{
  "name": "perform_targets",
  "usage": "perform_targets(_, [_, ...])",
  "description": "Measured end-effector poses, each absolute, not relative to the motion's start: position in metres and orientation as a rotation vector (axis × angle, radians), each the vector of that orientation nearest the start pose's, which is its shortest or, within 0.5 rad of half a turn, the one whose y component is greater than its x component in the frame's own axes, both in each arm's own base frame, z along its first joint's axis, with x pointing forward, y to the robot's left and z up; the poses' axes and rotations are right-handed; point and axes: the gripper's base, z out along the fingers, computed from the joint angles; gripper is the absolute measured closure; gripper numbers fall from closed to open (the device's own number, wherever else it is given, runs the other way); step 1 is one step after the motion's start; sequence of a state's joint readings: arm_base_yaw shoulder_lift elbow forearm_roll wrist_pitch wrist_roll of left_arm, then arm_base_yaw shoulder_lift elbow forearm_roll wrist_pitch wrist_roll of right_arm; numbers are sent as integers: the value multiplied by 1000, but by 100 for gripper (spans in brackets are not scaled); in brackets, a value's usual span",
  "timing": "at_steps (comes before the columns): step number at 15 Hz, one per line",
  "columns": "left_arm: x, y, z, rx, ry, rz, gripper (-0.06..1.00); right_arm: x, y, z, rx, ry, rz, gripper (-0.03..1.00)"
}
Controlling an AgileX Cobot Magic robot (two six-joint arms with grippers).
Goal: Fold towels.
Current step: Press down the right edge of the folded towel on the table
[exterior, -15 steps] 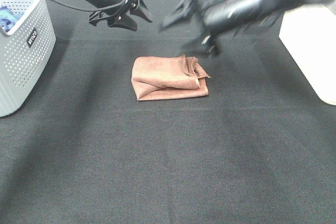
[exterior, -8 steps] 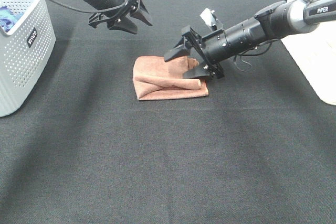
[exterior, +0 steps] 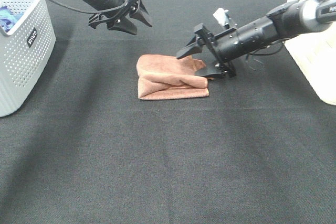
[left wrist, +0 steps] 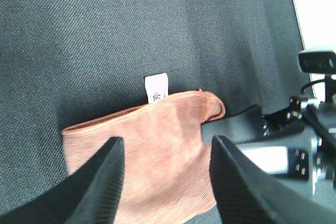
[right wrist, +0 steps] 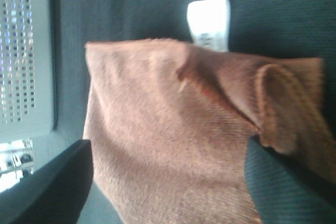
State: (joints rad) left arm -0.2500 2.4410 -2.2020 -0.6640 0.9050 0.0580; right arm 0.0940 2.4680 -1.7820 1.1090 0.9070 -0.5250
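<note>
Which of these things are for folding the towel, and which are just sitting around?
For the job:
- the brown towel, lying folded on the black table cover
- the right hand, open at the towel's edge
- the left hand, open, off the towel

Just lying about:
- the white basket
- the blue cloth inside it
- the white box

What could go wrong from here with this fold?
1. The right gripper, open at the towel's bunched right edge, may pinch only some layers and pull the fold apart.
2. The left gripper hovers open, clear of the towel, so nothing pins the cloth; a tug could drag it across the table.
</note>
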Motion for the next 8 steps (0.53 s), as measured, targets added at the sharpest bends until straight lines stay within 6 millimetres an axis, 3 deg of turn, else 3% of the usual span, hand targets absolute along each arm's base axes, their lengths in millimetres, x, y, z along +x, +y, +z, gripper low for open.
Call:
perform_targets(5, [510,-174,193,66,2592,-851,46,488,86,90,116,2664,1079,21])
perform_targets(8, [508,-172,190,102,2628,-810,46,487,78,111,18,2688,904,21])
